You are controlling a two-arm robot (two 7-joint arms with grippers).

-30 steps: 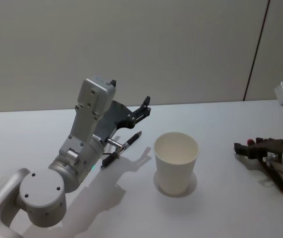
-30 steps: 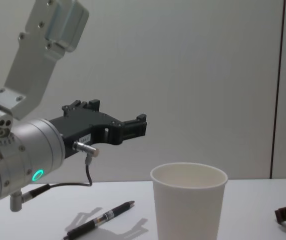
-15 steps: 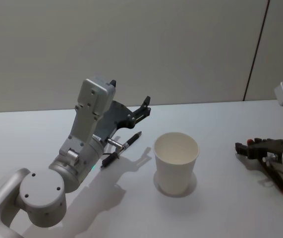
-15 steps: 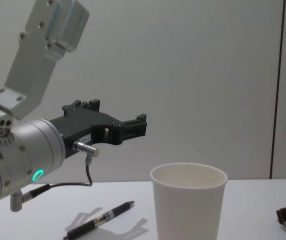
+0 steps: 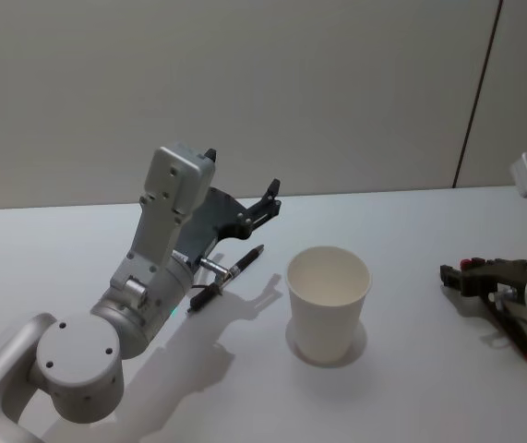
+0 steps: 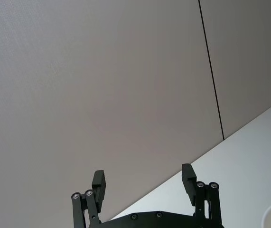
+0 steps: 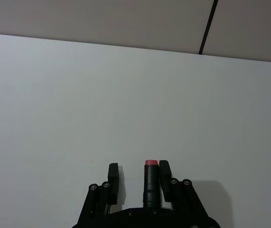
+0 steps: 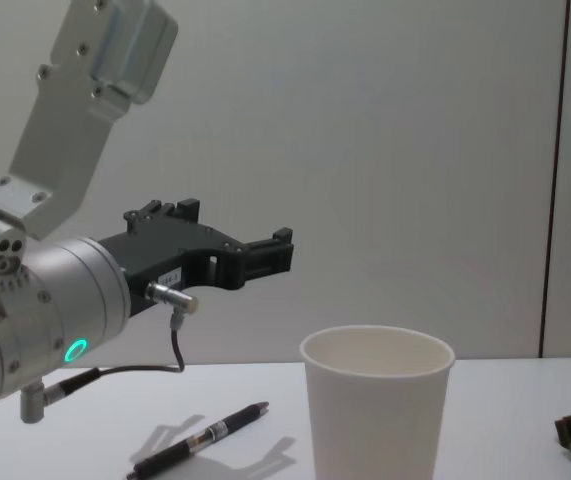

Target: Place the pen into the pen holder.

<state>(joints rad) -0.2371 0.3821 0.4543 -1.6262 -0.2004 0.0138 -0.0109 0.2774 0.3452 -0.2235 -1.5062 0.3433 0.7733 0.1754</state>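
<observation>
Currently: left gripper (image 5: 243,171) is raised above the white tabletop (image 5: 411,231), jaws wide apart and holding nothing. Below it a slim black pen with a silver band (image 8: 200,437) lies flat on the table, tip pointing towards the white paper cup pen holder (image 5: 328,314), which stands upright just right of it, not touching. Right gripper (image 7: 139,173) sits low over the table, well right of the cup, fingers partly spread. A dark red-tipped pen (image 7: 149,185) rests against one finger, clear of the other. Plain beige wall (image 5: 337,92) behind, with a dark vertical seam (image 5: 478,92) at right.
</observation>
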